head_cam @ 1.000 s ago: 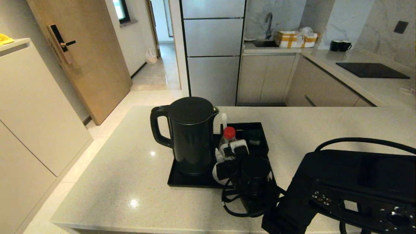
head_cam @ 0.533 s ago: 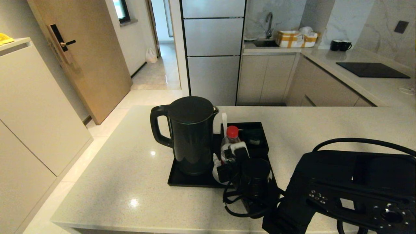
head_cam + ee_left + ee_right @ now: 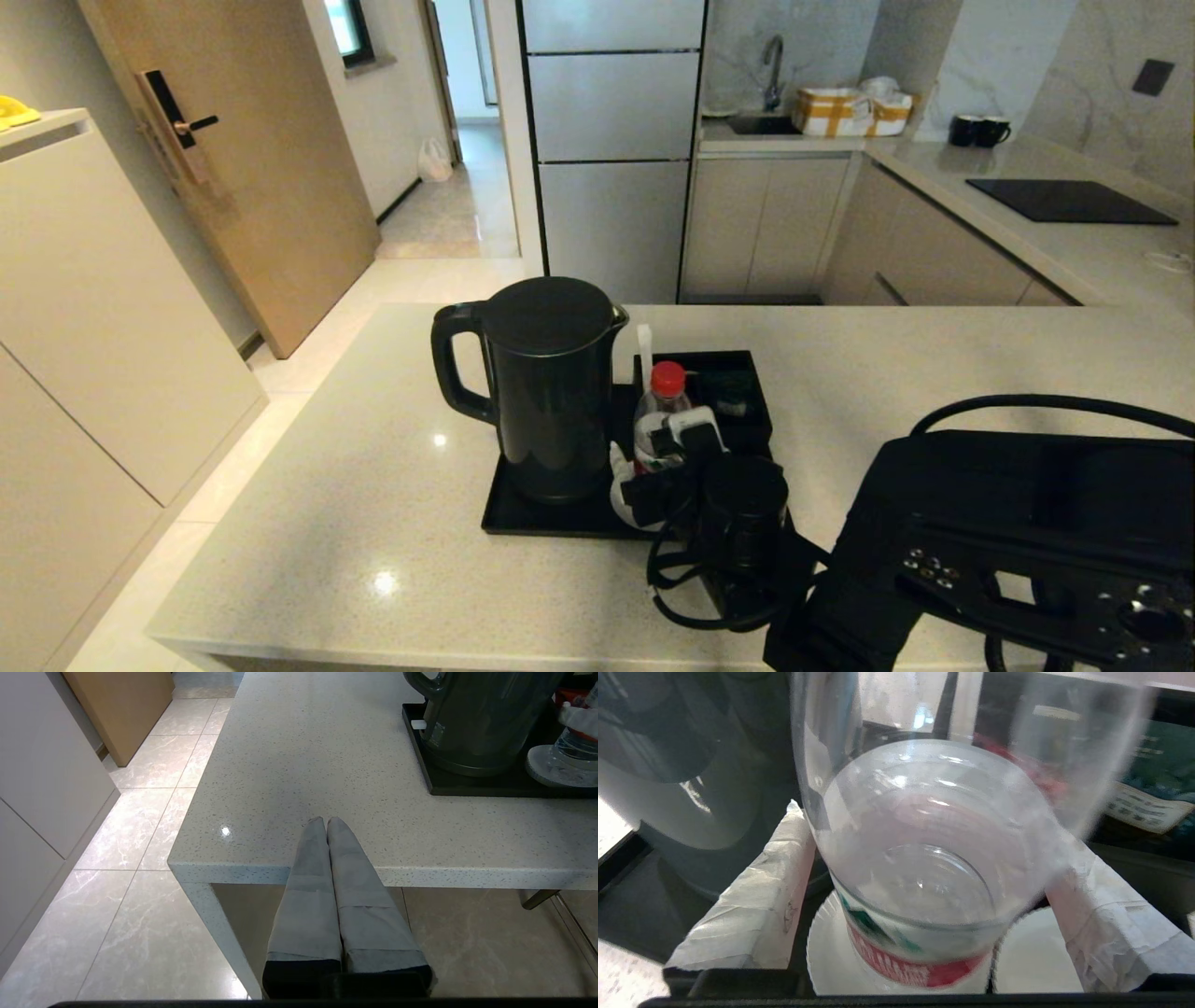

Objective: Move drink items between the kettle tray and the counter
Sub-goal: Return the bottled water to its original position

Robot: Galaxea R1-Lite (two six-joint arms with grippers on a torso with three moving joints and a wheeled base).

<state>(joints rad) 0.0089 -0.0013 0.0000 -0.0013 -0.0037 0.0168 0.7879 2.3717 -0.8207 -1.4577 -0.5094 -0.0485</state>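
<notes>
A clear water bottle [image 3: 665,403] with a red cap stands between the kettle [image 3: 551,383] and the black compartment box [image 3: 739,397] on the black kettle tray [image 3: 523,518]. My right gripper [image 3: 659,446] is open around the water bottle [image 3: 924,868], one white padded finger on each side of its lower body. Below it lie two round white coasters [image 3: 829,952]. A second bottle is not visible. My left gripper [image 3: 326,820] hangs shut and empty over the near edge of the grey speckled counter [image 3: 327,765], to the left of the tray.
The tall black kettle stands at the tray's left end, close to the bottle. A green sachet [image 3: 1150,779] lies in the compartment box. Bare counter [image 3: 373,485] spreads left and right of the tray. A sink worktop and black hob [image 3: 1069,201] lie far behind.
The bottle and my right gripper have shifted slightly to the right, away from the kettle. The left arm has not moved.
</notes>
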